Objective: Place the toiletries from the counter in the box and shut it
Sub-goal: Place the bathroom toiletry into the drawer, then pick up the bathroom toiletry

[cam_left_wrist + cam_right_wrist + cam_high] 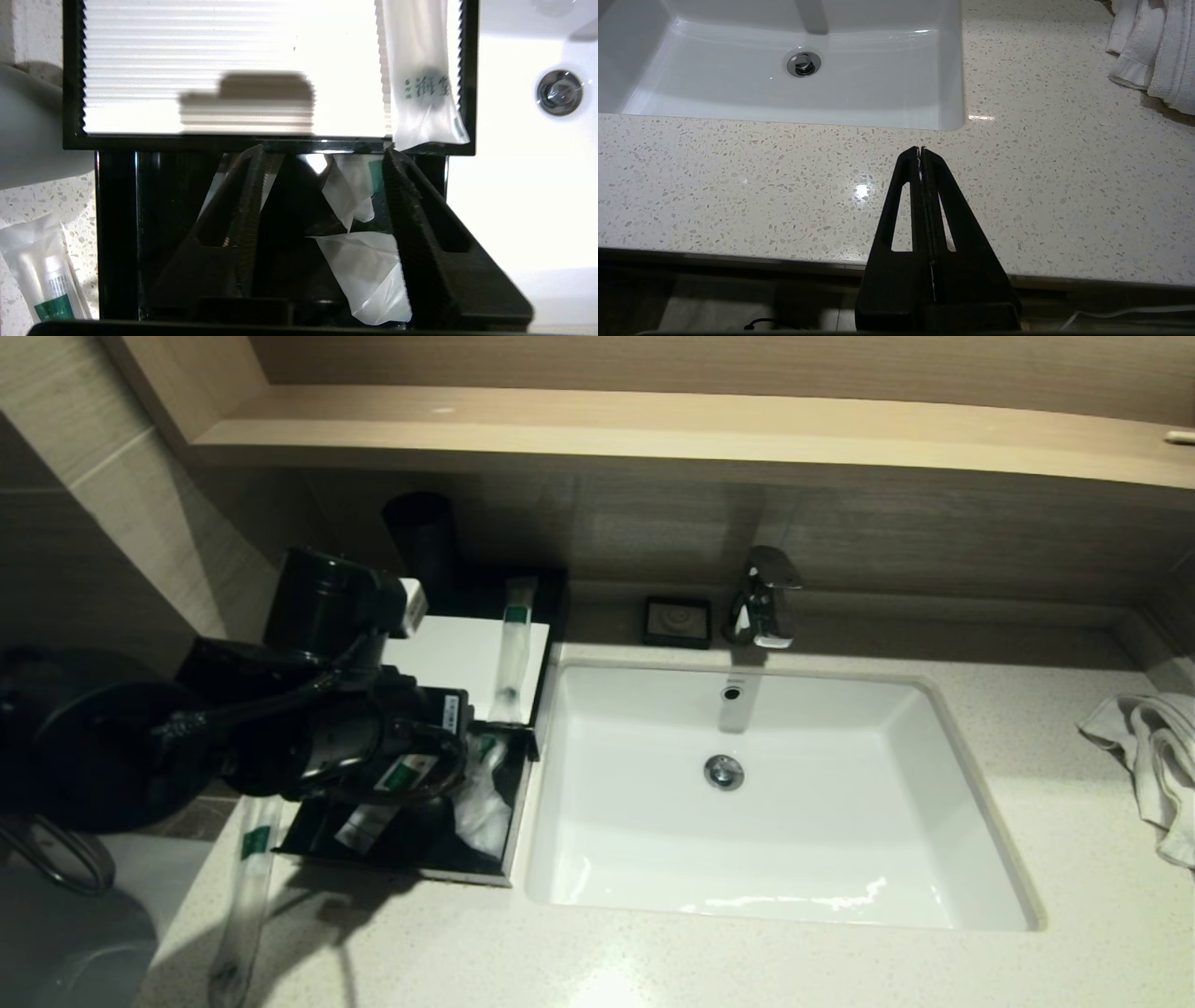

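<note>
Head view: the box point(464, 658) sits at the centre left of the frame on the counter point(840, 952), just beside the left rim of the white basin point(775, 793); its drawer point(411, 859) is pulled out toward the lower edge of the frame, and crumpled white sachets point(481, 803) and a packet with a green mark lie inside it; one long clear packet point(513, 649) with a green band rests along the right side of the box's white top panel; another long packet point(245, 887) lies on the counter at the lower left, outside the drawer, just beside its left wall. The left tool point(485, 733) hangs over the open drawer, near the front edge of the top panel. In the left wrist view the left tool point(322, 186) has its two fingers point(411, 210) standing apart above the drawer, with white sachets point(364, 270) seen below between them; whether the fingers touch the plastic I cannot tell, and nothing looks clamped; a packet with a green band point(46, 284) shows at the lower left of that frame on the speckled counter. A small black soap dish point(677, 621) and a tap point(764, 597) stand behind the basin; a white towel point(1153, 756) lies at the right edge. In the right wrist view the right tool point(920, 151) is closed, fingers pressed together, above the counter's front edge, holding nothing.
</note>
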Motion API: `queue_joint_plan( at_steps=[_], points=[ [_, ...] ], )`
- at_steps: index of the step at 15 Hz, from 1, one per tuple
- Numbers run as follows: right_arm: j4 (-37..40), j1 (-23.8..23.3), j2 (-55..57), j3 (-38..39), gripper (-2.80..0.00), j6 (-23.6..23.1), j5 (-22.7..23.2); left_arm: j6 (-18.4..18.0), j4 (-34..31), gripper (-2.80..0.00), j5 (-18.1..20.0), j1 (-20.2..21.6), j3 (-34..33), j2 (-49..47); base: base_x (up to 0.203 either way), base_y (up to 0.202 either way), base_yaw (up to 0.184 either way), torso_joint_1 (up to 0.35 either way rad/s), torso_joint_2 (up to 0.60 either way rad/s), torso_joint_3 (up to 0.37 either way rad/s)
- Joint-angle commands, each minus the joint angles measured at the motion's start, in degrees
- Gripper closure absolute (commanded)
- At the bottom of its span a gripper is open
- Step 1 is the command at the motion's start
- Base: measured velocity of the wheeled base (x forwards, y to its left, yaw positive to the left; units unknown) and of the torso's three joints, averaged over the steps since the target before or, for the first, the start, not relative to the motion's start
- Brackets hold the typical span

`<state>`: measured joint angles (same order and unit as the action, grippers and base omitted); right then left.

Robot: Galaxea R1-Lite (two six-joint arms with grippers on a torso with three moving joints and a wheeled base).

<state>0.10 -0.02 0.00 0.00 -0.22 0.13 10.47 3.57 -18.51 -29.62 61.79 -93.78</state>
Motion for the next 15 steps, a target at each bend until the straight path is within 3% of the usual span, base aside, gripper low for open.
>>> queue_joint_plan(
  at_steps=[1, 11, 15],
  points=[
    [-0.01, 0.02, 0.0, 0.0, 0.0, -0.04, -0.04, 0.08, 0.12, 0.0, -0.08, -0.32, 1.25, 0.91, 0.0, 0.0, 0.0, 0.0, 0.0, 0.0],
    [-0.01, 0.02, 0.0, 0.0, 0.0, -0.04, 0.04, 0.23, -0.3, 0.0, 0.05, -1.53, 9.17, -4.33, 0.0, 0.0, 0.0, 0.0, 0.0, 0.0],
    [-0.01, 0.02, 0.0, 0.0, 0.0, -0.04, 0.04, 1.02, -2.83, 0.0, -0.76, -4.49, 14.04, -9.01, 0.0, 0.0, 0.0, 0.0, 0.0, 0.0]
  ],
)
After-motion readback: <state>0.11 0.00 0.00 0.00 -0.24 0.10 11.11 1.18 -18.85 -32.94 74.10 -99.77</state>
